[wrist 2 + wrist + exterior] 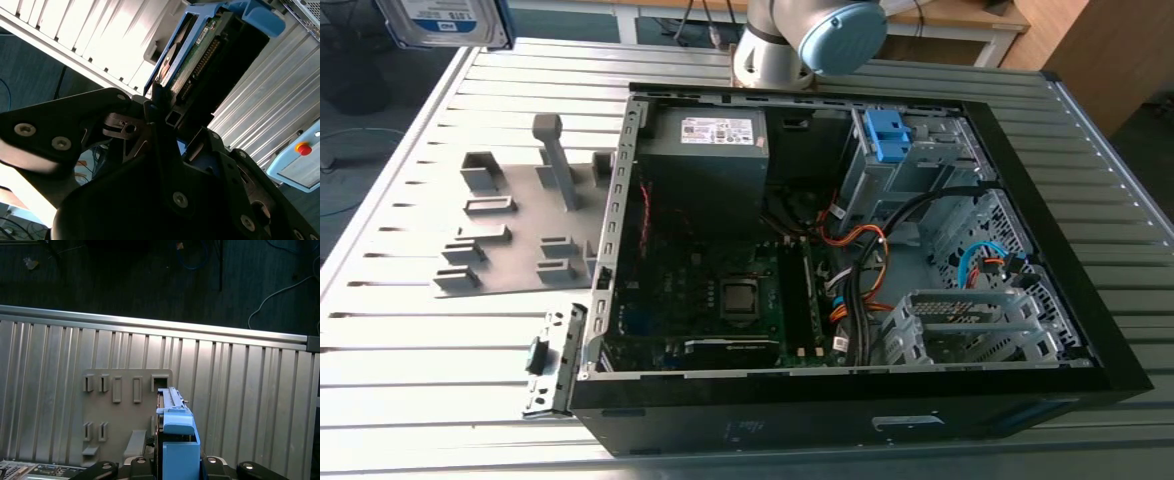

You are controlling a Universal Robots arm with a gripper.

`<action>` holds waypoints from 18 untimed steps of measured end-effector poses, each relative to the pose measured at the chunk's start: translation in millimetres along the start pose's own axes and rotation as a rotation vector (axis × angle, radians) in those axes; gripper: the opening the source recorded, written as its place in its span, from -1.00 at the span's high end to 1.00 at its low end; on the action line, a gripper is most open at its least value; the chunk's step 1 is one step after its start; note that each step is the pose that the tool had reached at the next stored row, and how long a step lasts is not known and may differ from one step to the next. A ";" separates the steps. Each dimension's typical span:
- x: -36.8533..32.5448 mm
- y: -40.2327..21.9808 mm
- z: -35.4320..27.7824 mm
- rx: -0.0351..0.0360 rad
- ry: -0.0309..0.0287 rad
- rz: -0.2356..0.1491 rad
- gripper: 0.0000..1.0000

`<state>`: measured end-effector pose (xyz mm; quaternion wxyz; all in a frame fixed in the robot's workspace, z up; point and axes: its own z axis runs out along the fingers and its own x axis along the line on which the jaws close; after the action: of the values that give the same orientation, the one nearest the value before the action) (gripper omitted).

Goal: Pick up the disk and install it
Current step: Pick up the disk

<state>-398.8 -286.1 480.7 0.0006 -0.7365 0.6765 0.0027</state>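
Note:
The disk (447, 22) hangs high in the air at the exterior view's upper left, over the table's far corner, its blue-and-white label facing the camera. In the second wrist view my gripper (165, 107) is shut on the disk (192, 55), whose blue bracket and green circuit-board edge show between the black fingers (150, 112). In the first wrist view the disk (175, 437) is seen edge-on in its blue bracket, well above the grey fixture plate (125, 410).
An open black computer case (854, 395) lies on the ribbed metal table (427, 360). Inside it are a grey power supply (707, 140), a silver drive cage with a blue latch (887, 135), the motherboard and cables. The grey fixture plate (520, 230) lies left of the case.

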 end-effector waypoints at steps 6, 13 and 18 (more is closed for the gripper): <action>0.0 0.0 -2.9 0.0000 -0.0005 0.000 0.26; 0.0 0.0 -6.8 0.0000 -0.0010 0.000 0.26; -0.1 0.0 -9.7 0.0000 -0.0011 0.000 0.26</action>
<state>-398.8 -286.1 490.4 0.0010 -0.7364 0.6765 0.0032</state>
